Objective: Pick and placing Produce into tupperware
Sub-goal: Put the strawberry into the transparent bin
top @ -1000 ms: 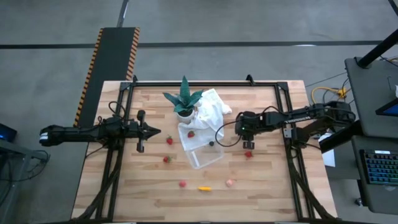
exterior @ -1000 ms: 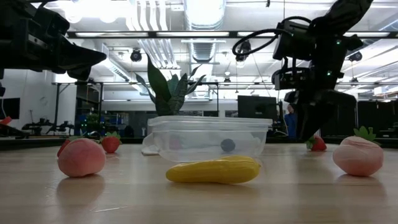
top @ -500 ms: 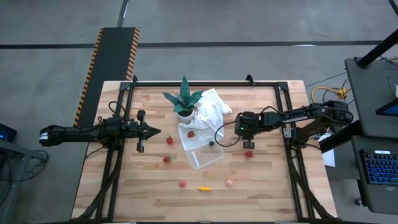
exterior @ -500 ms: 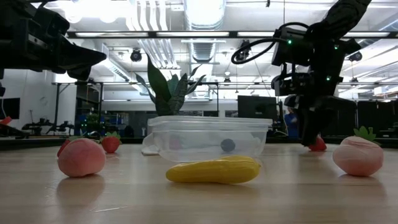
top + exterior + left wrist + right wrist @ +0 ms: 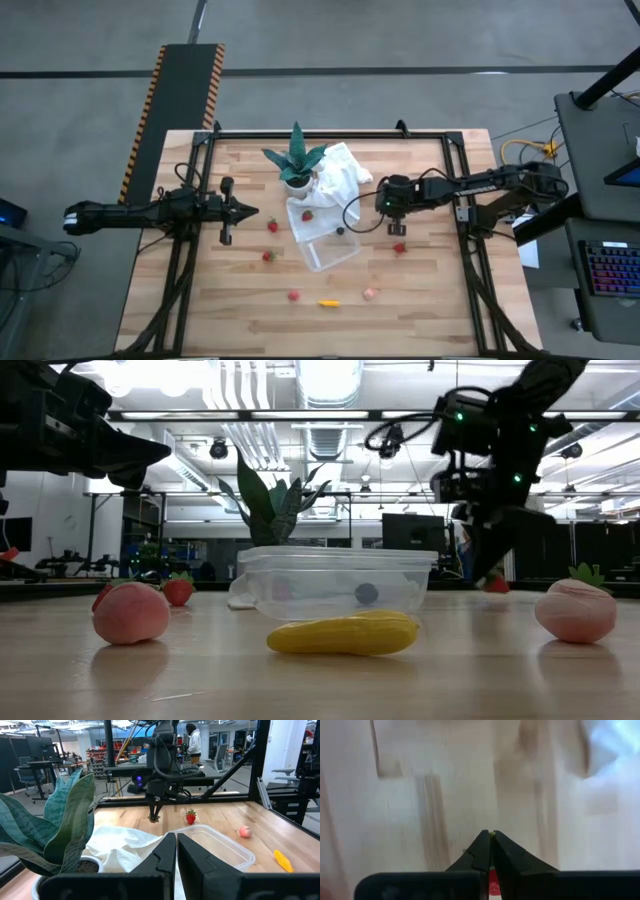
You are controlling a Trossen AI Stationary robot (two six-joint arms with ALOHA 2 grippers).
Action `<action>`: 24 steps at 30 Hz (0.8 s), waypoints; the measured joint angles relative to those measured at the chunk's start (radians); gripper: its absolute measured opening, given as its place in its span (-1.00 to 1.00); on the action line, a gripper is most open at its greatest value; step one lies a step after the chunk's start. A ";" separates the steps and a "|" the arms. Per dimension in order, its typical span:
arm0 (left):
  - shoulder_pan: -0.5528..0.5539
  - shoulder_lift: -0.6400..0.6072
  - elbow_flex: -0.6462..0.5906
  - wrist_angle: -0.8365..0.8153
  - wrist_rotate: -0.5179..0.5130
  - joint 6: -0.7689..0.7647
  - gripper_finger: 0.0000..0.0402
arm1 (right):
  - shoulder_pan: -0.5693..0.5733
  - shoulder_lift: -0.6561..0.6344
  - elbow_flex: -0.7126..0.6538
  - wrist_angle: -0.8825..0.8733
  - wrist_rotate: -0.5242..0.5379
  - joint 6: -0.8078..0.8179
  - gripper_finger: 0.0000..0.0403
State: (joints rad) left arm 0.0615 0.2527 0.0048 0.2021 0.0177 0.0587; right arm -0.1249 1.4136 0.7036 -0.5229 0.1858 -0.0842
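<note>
The clear tupperware [image 5: 330, 250] stands mid-table with one dark piece [image 5: 367, 593] inside. My right gripper [image 5: 393, 228] points down, shut, just to the far side of a red strawberry [image 5: 399, 247] that lies on the wood. In the right wrist view a red sliver [image 5: 492, 882] shows between the shut fingers; what it is cannot be told. More produce lies loose: red pieces [image 5: 272, 226] [image 5: 268, 256], a yellow-orange one [image 5: 329, 301] and a pale pink one [image 5: 370, 293]. My left gripper [image 5: 255, 210] hovers shut at the table's left.
A green spiky plant in a white pot [image 5: 296, 160] and a crumpled white cloth [image 5: 335, 175] sit just beyond the tupperware, and one strawberry [image 5: 307, 214] lies on the cloth. A black frame [image 5: 330, 133] runs around the table's far, left and right edges.
My right gripper has shut, risen a little and shifted slightly toward the table's left. A strawberry still lies on the wood.
</note>
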 joint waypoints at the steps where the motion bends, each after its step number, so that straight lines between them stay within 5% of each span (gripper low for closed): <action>1: 0.000 0.000 0.000 0.000 0.000 0.000 -1.00 | 0.000 0.000 0.017 -0.010 0.000 0.002 -0.96; 12: 0.000 0.000 0.000 0.000 0.000 0.000 -1.00 | 0.024 0.000 0.230 -0.022 -0.096 0.032 -0.96; 17: 0.000 0.000 0.000 0.000 0.000 0.000 -1.00 | 0.063 0.011 0.331 0.040 -0.222 0.035 -0.96; 24: 0.000 0.000 0.000 0.000 0.000 0.000 -1.00 | 0.123 0.118 0.418 0.069 -0.251 0.031 -0.96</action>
State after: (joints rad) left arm 0.0612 0.2527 0.0048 0.2018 0.0177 0.0586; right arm -0.0018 1.5311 1.1214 -0.4540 -0.0655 -0.0535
